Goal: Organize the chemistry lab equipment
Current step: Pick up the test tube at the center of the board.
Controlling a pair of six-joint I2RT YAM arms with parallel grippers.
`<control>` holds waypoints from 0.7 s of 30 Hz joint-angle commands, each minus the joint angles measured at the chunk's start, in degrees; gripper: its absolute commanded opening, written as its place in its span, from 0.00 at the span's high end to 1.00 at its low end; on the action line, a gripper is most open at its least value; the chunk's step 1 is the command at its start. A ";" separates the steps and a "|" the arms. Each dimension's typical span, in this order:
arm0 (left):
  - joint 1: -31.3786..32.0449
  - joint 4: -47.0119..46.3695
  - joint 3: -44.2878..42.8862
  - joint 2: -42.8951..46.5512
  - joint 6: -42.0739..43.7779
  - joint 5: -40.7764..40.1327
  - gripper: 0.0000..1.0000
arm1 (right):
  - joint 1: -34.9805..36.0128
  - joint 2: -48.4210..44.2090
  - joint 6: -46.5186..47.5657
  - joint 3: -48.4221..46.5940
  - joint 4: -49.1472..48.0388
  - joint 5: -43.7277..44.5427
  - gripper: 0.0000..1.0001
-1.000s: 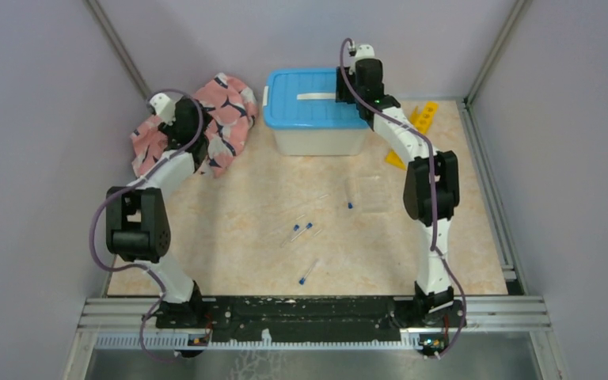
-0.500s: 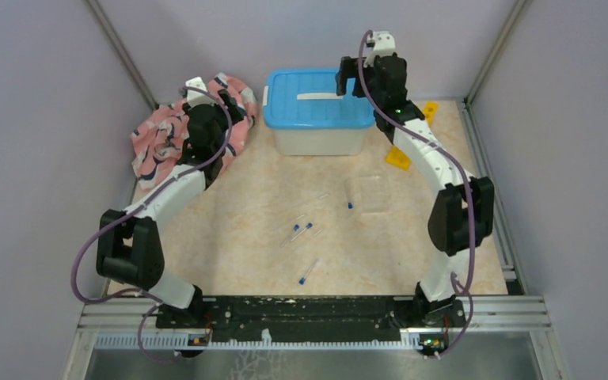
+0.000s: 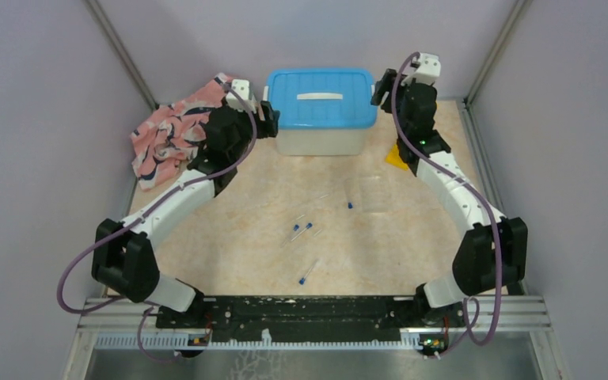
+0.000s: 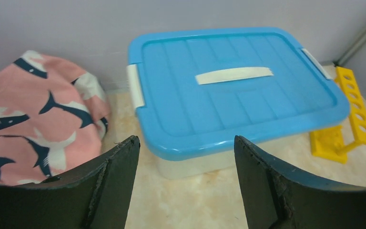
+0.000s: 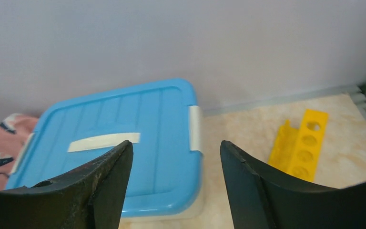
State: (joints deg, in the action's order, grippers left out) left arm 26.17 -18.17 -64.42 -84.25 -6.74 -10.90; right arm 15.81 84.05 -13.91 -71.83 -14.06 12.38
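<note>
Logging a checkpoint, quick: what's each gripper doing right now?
Left gripper: open, holding nothing.
Right gripper: open, holding nothing.

Top view: yellow rack (image 3: 396,157) largely hidden behind the right arm (image 3: 451,178) (one corner shows). Pink cloth (image 3: 166,138) partly covered by the left arm (image 3: 182,198) and cut off at the left edge in both wrist views. Tubes (image 3: 309,272): clear bodies too faint to trace.
</note>
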 commanded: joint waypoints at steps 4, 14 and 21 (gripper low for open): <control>5.86 9.56 -7.02 -2.09 4.96 8.56 0.22 | -2.89 2.01 -4.64 -6.65 20.63 16.13 0.31; 12.20 19.55 -10.09 -7.60 4.11 8.23 0.22 | -3.04 -2.23 -4.00 4.82 23.58 9.58 0.27; 16.21 27.92 -9.28 -9.89 0.89 7.22 0.25 | 3.65 -3.40 -2.00 8.75 26.34 11.66 0.27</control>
State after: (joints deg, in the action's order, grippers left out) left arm 40.40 3.84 -73.47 -93.86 -3.84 -3.31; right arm 14.68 84.33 -17.87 -63.05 12.05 22.48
